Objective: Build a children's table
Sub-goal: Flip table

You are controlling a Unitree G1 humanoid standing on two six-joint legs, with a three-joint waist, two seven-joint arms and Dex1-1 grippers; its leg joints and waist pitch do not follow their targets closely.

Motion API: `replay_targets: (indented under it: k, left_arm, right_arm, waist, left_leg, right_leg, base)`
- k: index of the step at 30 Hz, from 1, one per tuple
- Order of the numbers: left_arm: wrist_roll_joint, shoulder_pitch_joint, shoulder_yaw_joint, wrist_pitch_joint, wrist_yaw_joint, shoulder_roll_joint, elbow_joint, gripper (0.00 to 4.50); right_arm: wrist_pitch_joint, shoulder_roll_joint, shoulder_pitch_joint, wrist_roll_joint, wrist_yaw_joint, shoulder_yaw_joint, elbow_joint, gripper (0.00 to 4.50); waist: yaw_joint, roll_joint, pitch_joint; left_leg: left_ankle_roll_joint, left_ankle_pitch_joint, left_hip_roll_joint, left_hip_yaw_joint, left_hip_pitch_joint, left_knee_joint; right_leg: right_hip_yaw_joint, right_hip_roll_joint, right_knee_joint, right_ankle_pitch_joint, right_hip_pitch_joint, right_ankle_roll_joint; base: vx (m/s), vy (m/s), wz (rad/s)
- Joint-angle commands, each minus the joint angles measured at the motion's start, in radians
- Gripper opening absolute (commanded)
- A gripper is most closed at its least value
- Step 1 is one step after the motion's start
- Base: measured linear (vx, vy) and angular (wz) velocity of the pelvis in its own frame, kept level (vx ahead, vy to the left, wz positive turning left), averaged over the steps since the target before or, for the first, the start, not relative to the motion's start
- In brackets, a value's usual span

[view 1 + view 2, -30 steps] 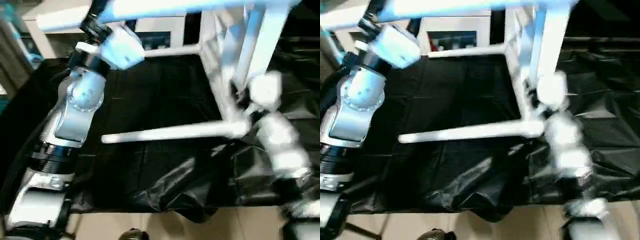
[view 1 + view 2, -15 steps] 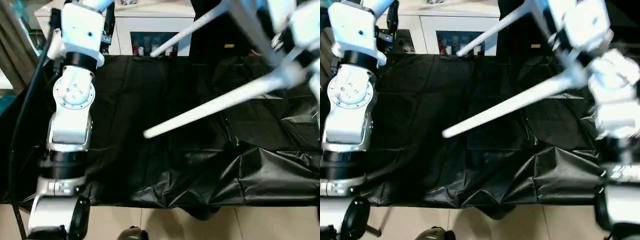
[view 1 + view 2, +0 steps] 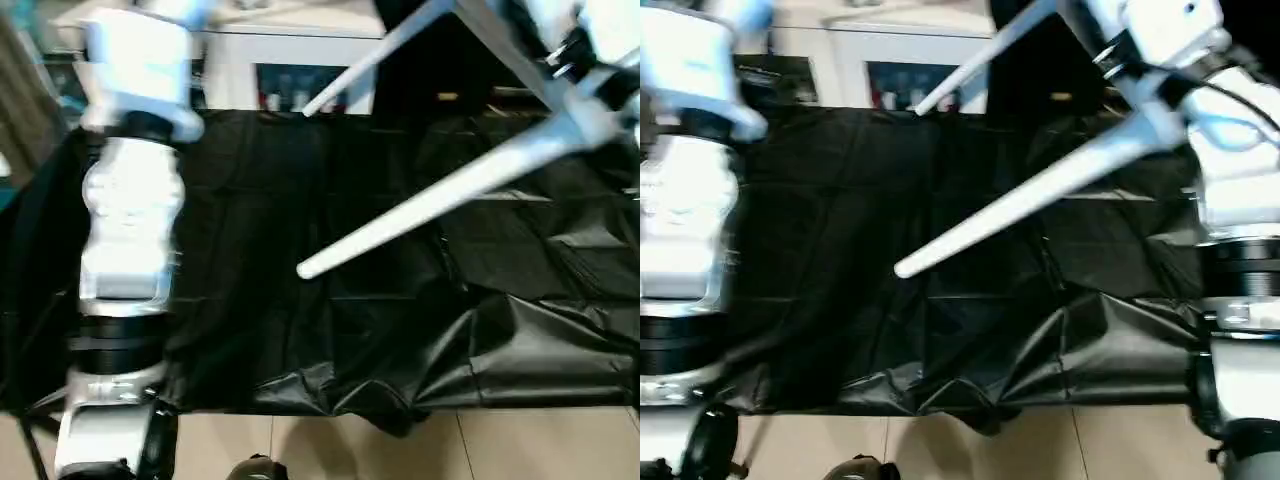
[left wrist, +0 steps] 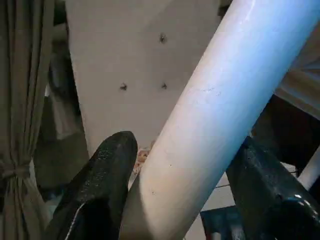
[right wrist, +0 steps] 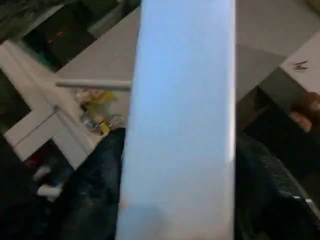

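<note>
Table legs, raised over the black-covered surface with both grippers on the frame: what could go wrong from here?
1. The nearest leg slopes down, tip close above the black cover; lowering could snag its folds.
2. The far leg points toward the white cabinet and may strike it.
3. The left gripper straddles a smooth round leg, which might slip or rotate.

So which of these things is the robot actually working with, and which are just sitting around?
In use:
- white table leg
- second leg
- left gripper, around a leg

Just there:
- black table cover
- white cabinet
- curtain
</note>
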Motion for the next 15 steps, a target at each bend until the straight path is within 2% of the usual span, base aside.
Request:
replay_targets:
  k: [1, 3, 5, 6, 7, 9, 10, 11, 12, 13, 15]
  left_arm:
    - [-0.074, 0.009, 0.071, 0.032, 0.065, -0.018, 0.002, 2.67]
    - [-0.074, 0.009, 0.073, 0.038, 0.064, -0.017, 0.002, 2.60]
    - [-0.073, 0.008, 0.077, 0.040, 0.062, -0.018, 0.007, 2.57]
    - [-0.073, 0.008, 0.078, 0.041, 0.062, -0.018, 0.007, 2.57]
    - [-0.073, 0.008, 0.077, 0.041, 0.061, -0.017, 0.007, 2.54]
    - [-0.071, 0.010, 0.077, 0.044, 0.059, -0.018, 0.005, 2.47]
    - [-0.070, 0.011, 0.075, 0.047, 0.056, -0.018, 0.007, 2.47]
    - [-0.070, 0.012, 0.075, 0.047, 0.057, -0.017, 0.005, 2.41]
    - [-0.071, 0.012, 0.076, 0.047, 0.058, -0.017, 0.004, 2.38]
    - [-0.071, 0.013, 0.076, 0.047, 0.057, -0.016, 0.003, 2.35]
    - [-0.069, 0.012, 0.075, 0.042, 0.055, -0.013, 0.004, 2.32]
  right_arm:
    - [-0.003, 0.004, 0.008, 0.000, 0.019, 0.010, 0.035, 3.26]
    - [-0.019, 0.009, 0.006, 0.006, 0.024, 0.001, 0.038, 3.49]
    - [-0.035, 0.024, 0.005, 0.034, 0.031, -0.017, 0.031, 3.54]
    - [-0.037, 0.031, 0.006, 0.051, 0.034, -0.025, 0.024, 3.54]
    - [-0.038, 0.040, 0.007, 0.073, 0.041, -0.033, 0.012, 3.83]
    - [-0.045, 0.055, 0.013, 0.114, 0.065, -0.041, -0.018, 3.94]
    - [-0.019, 0.077, 0.024, 0.172, 0.083, -0.050, -0.084, 3.94]
    - [0.001, 0.092, 0.030, 0.202, 0.081, -0.055, -0.129, 4.15]
    - [0.010, 0.099, 0.033, 0.215, 0.079, -0.058, -0.151, 4.27]
    - [0.031, 0.109, 0.039, 0.240, 0.077, -0.060, -0.186, 4.33]
    - [0.061, 0.127, 0.047, 0.273, 0.071, -0.063, -0.233, 4.44]
  waist:
    - [-0.003, -0.024, -0.067]
    - [-0.004, -0.022, -0.070]
    - [-0.003, -0.020, -0.070]
    - [-0.003, -0.016, -0.071]
    - [-0.001, -0.018, -0.072]
    - [0.003, -0.017, -0.073]
    - [0.005, -0.017, -0.074]
    - [0.008, -0.013, -0.074]
    - [0.008, -0.014, -0.075]
    - [0.012, -0.013, -0.079]
    - [0.014, -0.012, -0.080]
  left_leg:
    - [0.003, -0.338, 0.084, -0.059, 0.044, -0.071]
    - [0.006, -0.325, 0.085, -0.059, 0.043, -0.071]
    - [0.009, -0.332, 0.087, -0.058, 0.047, -0.070]
    - [0.008, -0.327, 0.087, -0.060, 0.046, -0.070]
    - [0.015, -0.309, 0.088, -0.058, 0.047, -0.070]
    - [0.028, -0.285, 0.089, -0.056, 0.047, -0.068]
    - [0.031, -0.278, 0.089, -0.056, 0.048, -0.067]
    - [0.042, -0.261, 0.090, -0.057, 0.046, -0.067]
    - [0.047, -0.252, 0.091, -0.057, 0.045, -0.067]
    - [0.057, -0.210, 0.093, -0.059, 0.045, -0.065]
    - [0.061, -0.202, 0.092, -0.058, 0.046, -0.063]
  right_leg:
    - [0.031, -0.063, -0.086, -0.237, 0.017, -0.186]
    - [0.031, -0.063, -0.083, -0.219, 0.019, -0.190]
    - [0.032, -0.061, -0.084, -0.204, 0.015, -0.196]
    - [0.032, -0.062, -0.082, -0.192, 0.016, -0.198]
    - [0.031, -0.059, -0.078, -0.145, 0.016, -0.207]
    - [0.031, -0.059, -0.074, -0.100, 0.017, -0.217]
    - [0.031, -0.059, -0.073, -0.090, 0.017, -0.220]
    - [0.033, -0.061, -0.070, -0.065, 0.020, -0.222]
    - [0.033, -0.060, -0.069, -0.051, 0.020, -0.219]
    - [0.030, -0.057, -0.060, -0.002, 0.019, -0.222]
    - [0.029, -0.056, -0.059, 0.009, 0.019, -0.224]
  base:
    - [0.000, 0.000, 0.00]
    - [0.000, 0.000, 0.00]
    - [0.000, 0.000, 0.00]
    - [0.000, 0.000, 0.00]
    - [0.000, 0.000, 0.00]
    - [0.000, 0.000, 0.00]
    - [0.000, 0.000, 0.00]
    - [0.000, 0.000, 0.00]
    - [0.000, 0.000, 0.00]
    - [0.000, 0.000, 0.00]
    - [0.000, 0.000, 0.00]
